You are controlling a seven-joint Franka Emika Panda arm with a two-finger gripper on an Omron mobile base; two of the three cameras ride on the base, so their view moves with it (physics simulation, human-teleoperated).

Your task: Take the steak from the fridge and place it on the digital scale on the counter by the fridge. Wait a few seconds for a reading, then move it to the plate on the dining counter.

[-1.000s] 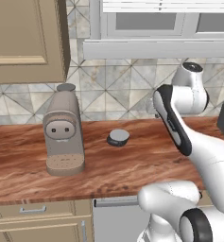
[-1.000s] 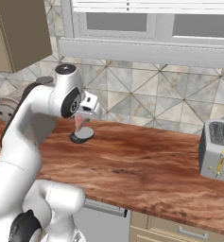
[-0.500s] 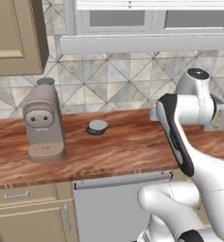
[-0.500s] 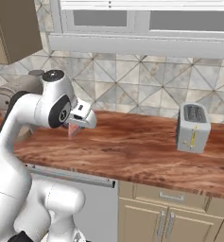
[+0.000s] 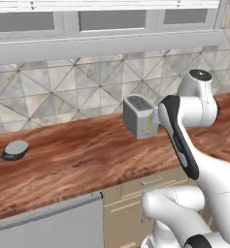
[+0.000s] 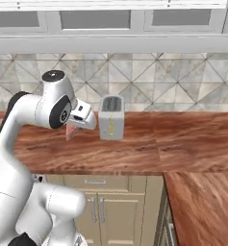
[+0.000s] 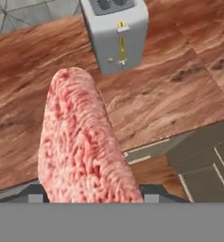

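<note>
- Hand view: the steak (image 7: pixel 82 142) stands up from between the fingers, so the gripper (image 7: pixel 87 198) is clamped on it, held above the counter (image 7: pixel 33 66).
- At about 1 o'clock from the meat sits a grey toaster (image 7: pixel 116 30) with a yellow lever.
- Right base view: the gripper (image 6: pixel 76 126) hangs at the toaster's (image 6: pixel 111 116) 9 o'clock, a pink bit of steak (image 6: pixel 69 132) below it.
- Left base view: the digital scale (image 5: pixel 15 149) rests far off at 9 o'clock on the counter (image 5: pixel 87 160), well apart from the toaster (image 5: pixel 140 116).

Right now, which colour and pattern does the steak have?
Pinkish-red, mottled with pale streaks. The steak shows best in the hand view.
</note>
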